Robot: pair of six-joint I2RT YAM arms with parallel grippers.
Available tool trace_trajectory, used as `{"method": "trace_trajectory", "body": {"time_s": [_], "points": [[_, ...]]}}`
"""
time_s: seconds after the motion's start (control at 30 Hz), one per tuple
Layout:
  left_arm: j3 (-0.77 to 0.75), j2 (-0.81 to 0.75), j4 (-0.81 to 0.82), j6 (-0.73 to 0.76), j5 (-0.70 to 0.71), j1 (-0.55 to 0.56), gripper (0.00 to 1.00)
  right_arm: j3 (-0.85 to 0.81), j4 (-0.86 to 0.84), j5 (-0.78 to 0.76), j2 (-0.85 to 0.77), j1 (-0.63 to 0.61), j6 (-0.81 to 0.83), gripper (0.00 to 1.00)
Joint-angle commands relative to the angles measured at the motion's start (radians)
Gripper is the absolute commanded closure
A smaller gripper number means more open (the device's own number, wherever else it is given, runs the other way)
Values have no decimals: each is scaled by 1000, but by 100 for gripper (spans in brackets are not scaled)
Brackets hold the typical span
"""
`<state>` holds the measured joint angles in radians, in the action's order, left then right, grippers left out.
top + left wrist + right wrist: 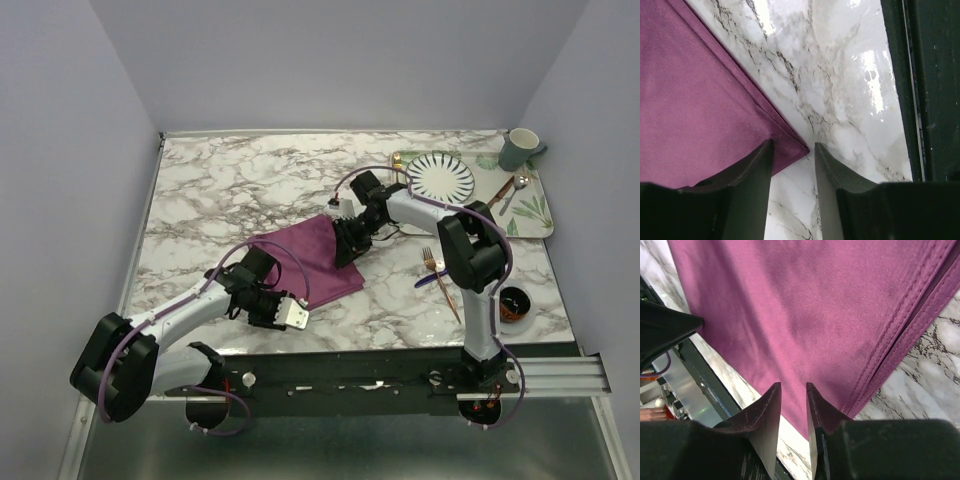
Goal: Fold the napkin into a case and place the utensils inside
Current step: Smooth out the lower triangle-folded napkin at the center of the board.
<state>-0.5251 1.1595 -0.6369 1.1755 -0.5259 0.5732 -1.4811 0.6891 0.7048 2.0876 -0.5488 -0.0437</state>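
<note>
Plum-purple satin napkin (312, 262), doubled over (two hemmed edges stacked in both wrist views), flat on the white marble bench (220, 190) about mid-way in. Set skew to the bench edges, one corner aimed at the near edge. Close to square from above; no clear long axis. No case formed yet, by the look of it.

Nearest: left gripper (792, 150), low at that near corner. Jaws parted to a middling gap, straddling the corner tip, one finger over cloth, the other over bare marble. Nothing pinched. Closer arm to this corner; a short drop and a close probably enough for a grip.

Further in: right gripper (350, 242) at the napkin's far-right edge. Jaws narrow, a slit showing, cloth beneath the tips; none seen caught between.

Rightward, well apart from the cloth: slim copper fork (450, 300) and dark blue knife (428, 281), crossed. Small dark bowl (514, 302) beside them near the right edge. Not in the way.

Far right corner: leaf-print tray (530, 215) with striped plate (440, 175), grey-green mug (518, 150), silver spoon (518, 187).
</note>
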Motion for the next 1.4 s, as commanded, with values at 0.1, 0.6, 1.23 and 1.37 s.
{"method": "trace_trajectory", "body": {"time_s": [0.1, 0.6, 1.23, 1.37], "points": [[5, 0, 72, -30, 52, 19, 81, 10, 7, -36, 34, -3, 34, 66], [-200, 12, 0, -122, 3, -15, 100, 5, 15, -61, 43, -3, 65, 67], [-315, 68, -72, -82, -54, -82, 100, -11, 27, -61, 55, -3, 76, 67], [-322, 72, -102, -62, -62, -82, 100, -16, 33, -59, 55, -3, 77, 67]]}}
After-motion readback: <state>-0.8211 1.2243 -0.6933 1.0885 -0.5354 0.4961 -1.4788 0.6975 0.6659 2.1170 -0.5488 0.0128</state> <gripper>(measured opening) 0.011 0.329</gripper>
